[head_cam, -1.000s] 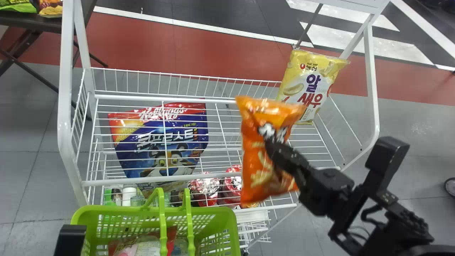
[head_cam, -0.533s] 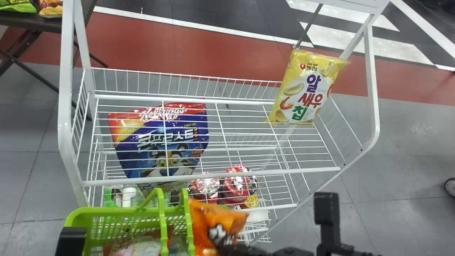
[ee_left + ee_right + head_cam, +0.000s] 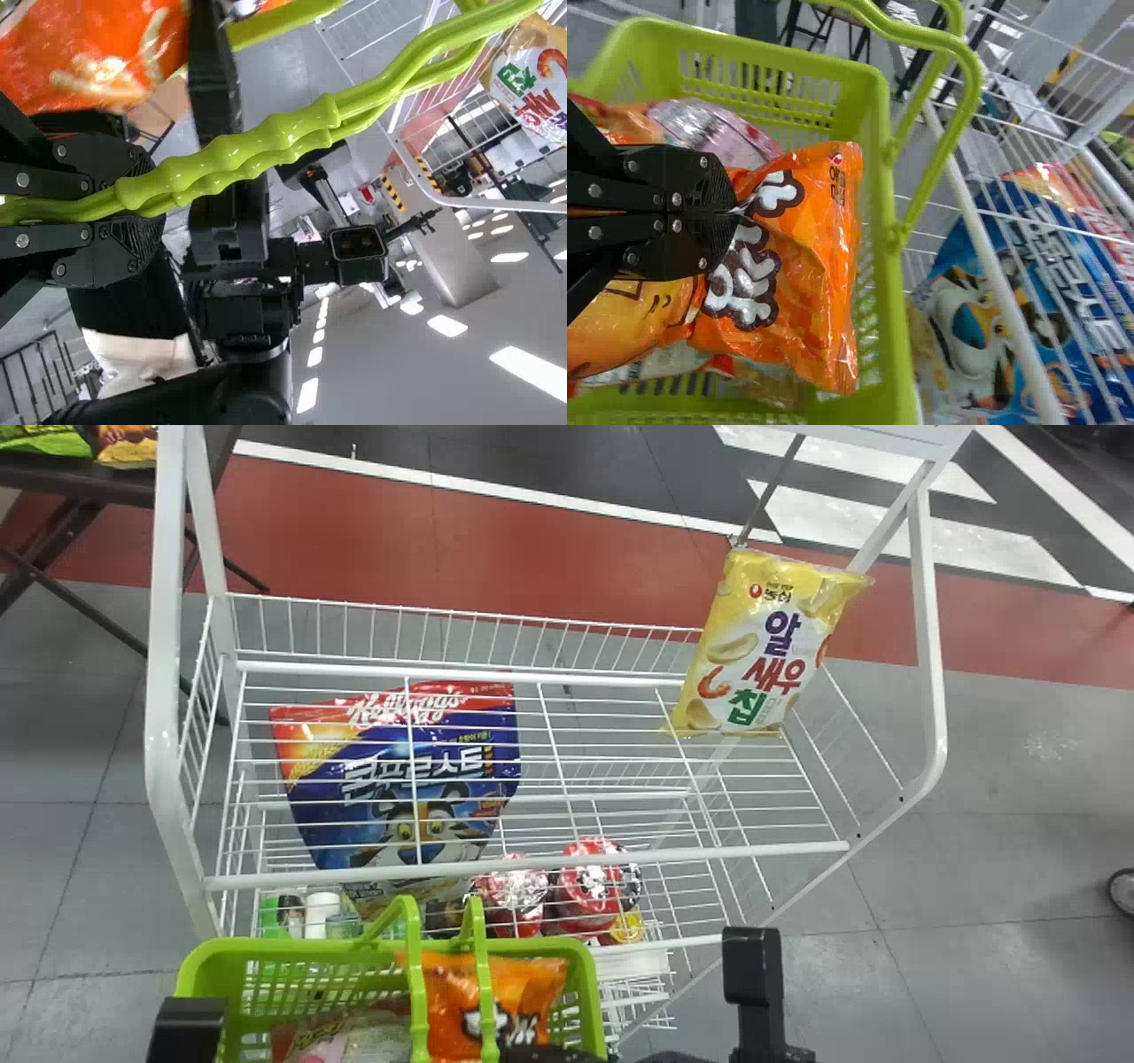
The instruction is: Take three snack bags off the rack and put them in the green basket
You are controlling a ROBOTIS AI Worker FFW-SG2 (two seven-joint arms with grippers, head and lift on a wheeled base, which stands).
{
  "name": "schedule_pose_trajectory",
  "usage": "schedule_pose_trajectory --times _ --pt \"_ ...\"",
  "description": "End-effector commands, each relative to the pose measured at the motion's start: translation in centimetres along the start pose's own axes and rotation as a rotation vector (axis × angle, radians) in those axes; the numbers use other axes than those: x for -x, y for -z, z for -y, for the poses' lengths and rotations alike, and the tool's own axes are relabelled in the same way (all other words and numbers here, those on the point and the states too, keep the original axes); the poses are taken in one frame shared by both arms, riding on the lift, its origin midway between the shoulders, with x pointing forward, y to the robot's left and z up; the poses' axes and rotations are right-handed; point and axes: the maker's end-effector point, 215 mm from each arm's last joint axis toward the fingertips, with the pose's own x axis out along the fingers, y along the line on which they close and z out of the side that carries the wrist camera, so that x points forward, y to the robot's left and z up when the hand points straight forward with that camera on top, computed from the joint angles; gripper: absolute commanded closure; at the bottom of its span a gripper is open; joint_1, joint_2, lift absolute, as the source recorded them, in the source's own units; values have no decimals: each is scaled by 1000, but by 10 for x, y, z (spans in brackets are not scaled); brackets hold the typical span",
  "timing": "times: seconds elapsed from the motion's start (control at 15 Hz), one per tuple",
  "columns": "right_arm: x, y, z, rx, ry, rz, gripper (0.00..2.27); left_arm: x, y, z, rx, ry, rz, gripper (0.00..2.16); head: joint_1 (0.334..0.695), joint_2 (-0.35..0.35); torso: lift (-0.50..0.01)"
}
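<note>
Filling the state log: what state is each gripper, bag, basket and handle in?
Right gripper: shut on orange bag
Orange bag: held inside basket
Left gripper: shut on handles
Handles: raised
Green basket: holding bags
Yellow bag: leaning, on rack

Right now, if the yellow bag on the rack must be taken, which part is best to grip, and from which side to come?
Probably the top edge of the yellow bag, pinched front and back from above: it stands tilted at the right end of the rack, its top rising above the back wires.
</note>
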Motion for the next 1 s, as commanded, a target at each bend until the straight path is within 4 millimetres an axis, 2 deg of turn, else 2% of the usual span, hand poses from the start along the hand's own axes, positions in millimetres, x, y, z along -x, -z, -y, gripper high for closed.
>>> schedule_pose_trajectory --times 0.0,0.07,0.13,0.2,0.4,0.47,0.6,0.73,0.8,0.93 --pt "-3 -7 8 11 -2 36 1993 1 1 2 -1 0 0 1237 695 -350 -22" --pt "-3 -5 4 8 -23 33 1659 0 0 2 -1 1 1 1234 695 -350 -22" --pt "-3 -4 2 7 -41 32 738 0 0 1 -1 -1 1 1237 695 -350 -22" --pt "-1 -5 1 6 -52 32 19 0 0 1 -1 -1 1 1234 695 -350 -22" --pt "6 -17 3 48 -32 56 39 0 -1 -2 -4 -10 1 1231 695 -350 -22" --pt "9 -32 5 87 -19 107 60 0 -1 -2 -2 -10 1 1231 695 -350 -22" --pt "29 -96 -5 257 3 357 66 0 -1 -3 -2 -10 1 1231 695 -350 -22" --pt "56 -147 -21 420 44 581 70 0 -1 -2 -1 -8 2 1231 695 -350 -22" --pt "71 -168 -32 499 77 696 80 -1 -1 -2 1 -7 0 1231 695 -350 -22" --pt "84 -185 -47 556 131 811 80 -1 0 -2 2 -6 0 1231 695 -350 -22"
